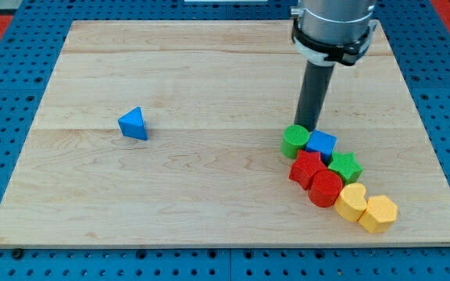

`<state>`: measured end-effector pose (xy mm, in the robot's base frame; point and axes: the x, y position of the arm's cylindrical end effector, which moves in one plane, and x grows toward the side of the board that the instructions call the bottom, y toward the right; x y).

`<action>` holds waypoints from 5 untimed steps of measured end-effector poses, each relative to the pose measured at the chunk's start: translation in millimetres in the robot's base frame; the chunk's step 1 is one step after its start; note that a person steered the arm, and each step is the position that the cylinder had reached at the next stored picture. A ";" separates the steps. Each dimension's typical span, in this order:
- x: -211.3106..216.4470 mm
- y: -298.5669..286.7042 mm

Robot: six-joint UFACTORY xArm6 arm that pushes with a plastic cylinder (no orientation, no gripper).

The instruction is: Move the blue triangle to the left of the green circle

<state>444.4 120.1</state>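
Note:
The blue triangle [133,123] lies alone on the left half of the wooden board [209,78]. The green circle [294,140] stands right of centre, at the upper left end of a cluster of blocks. My tip [309,128] is at the end of the dark rod, just behind the green circle and the blue cube [321,144], touching or nearly touching them. The tip is far to the right of the blue triangle.
The cluster runs down to the right: a red block [306,168], a green star [345,166], a red cylinder [325,189], a yellow heart-like block [351,202] and a yellow hexagon [378,213]. The board's right edge [432,140] is near them.

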 end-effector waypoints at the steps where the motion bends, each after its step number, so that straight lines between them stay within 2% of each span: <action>1: 4.8 14.0; 2: 24.5 17.3; 3: 26.2 15.8; 4: -19.4 -21.3; 5: -24.5 -131.7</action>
<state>419.9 -11.6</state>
